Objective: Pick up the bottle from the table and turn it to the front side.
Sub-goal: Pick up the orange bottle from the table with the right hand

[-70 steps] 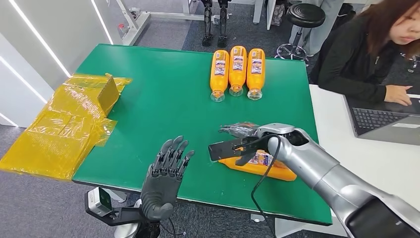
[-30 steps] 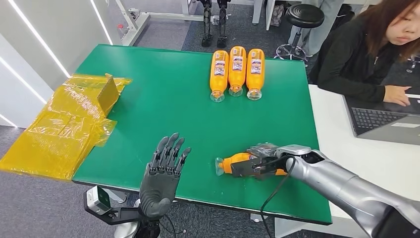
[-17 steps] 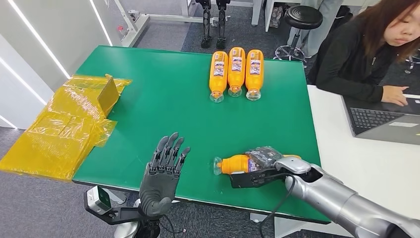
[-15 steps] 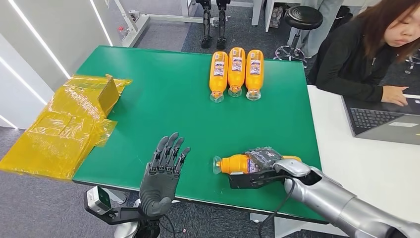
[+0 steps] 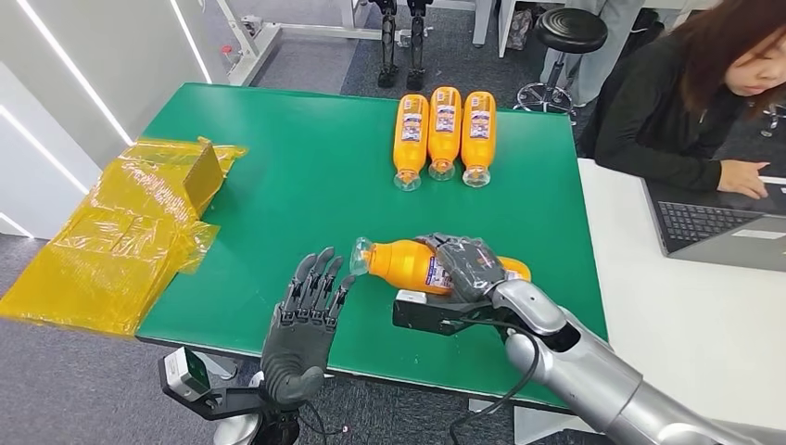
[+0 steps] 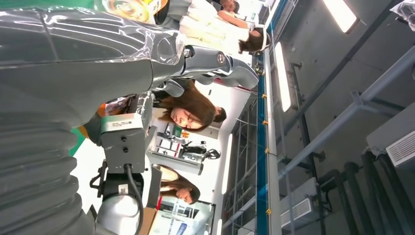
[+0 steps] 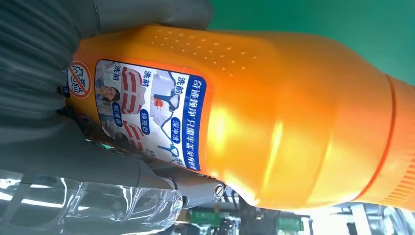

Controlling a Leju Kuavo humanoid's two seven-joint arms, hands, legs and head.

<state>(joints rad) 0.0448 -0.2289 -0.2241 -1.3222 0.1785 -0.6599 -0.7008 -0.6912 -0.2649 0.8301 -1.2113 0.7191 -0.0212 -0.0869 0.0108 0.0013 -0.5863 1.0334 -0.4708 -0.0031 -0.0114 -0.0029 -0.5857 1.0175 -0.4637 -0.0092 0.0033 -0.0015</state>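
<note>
My right hand point(image 5: 468, 269) grips an orange bottle point(image 5: 408, 264) around its labelled middle and holds it lifted above the green table point(image 5: 306, 204), clear cap end pointing toward my left hand. The right wrist view shows the bottle point(image 7: 274, 122) close up with its blue and white label point(image 7: 142, 112) under my fingers point(image 7: 73, 29). My left hand point(image 5: 306, 324) hovers at the table's near edge, fingers spread and holding nothing, just beside the bottle's cap.
Three more orange bottles point(image 5: 445, 134) lie side by side at the table's far edge. Crumpled yellow plastic wrap point(image 5: 120, 232) covers the left side. A person point(image 5: 686, 93) sits at a white desk on the right with a laptop point(image 5: 714, 222).
My right hand has raised the bottle off the table and carried it left toward my left hand. The left hand has stayed put.
</note>
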